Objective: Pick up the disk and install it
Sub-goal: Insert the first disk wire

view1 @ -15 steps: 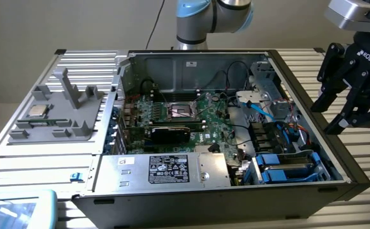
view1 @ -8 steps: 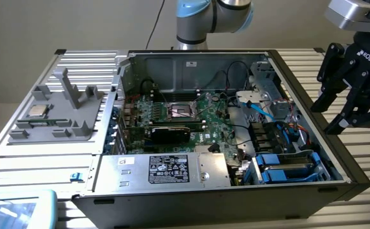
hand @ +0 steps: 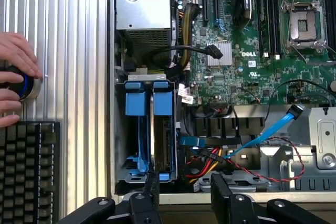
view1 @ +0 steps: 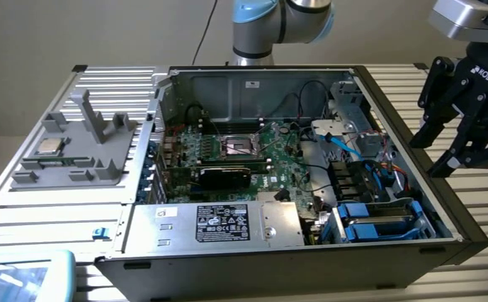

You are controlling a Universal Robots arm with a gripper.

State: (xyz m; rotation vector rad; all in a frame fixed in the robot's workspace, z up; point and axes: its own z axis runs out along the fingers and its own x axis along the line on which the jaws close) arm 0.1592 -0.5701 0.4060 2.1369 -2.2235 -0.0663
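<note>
The disk (view1: pixel 376 226), in its bright blue frame, stands on edge in the drive cage at the case's front corner, on the exterior view's right. In the wrist view the disk (hand: pixel 161 109) has its blue end tabs up, beside a second blue frame (hand: pixel 137 108). My black gripper (view1: pixel 432 156) hangs above and outside the case's right wall, open and holding nothing. The wrist view has my gripper (hand: pixel 186 198) over the case edge close to the cage, with both fingers (hand: pixel 149 195) spread apart.
The open case holds a green motherboard (view1: pixel 244 151), a grey box with a black label (view1: pixel 218 223) and a blue cable (hand: pixel 273 129). A grey fixture carrying a small square chip (view1: pixel 50 146) lies on the slatted metal table top. A person's hand (hand: pixel 16 72) rests beside a keyboard (hand: pixel 29 171).
</note>
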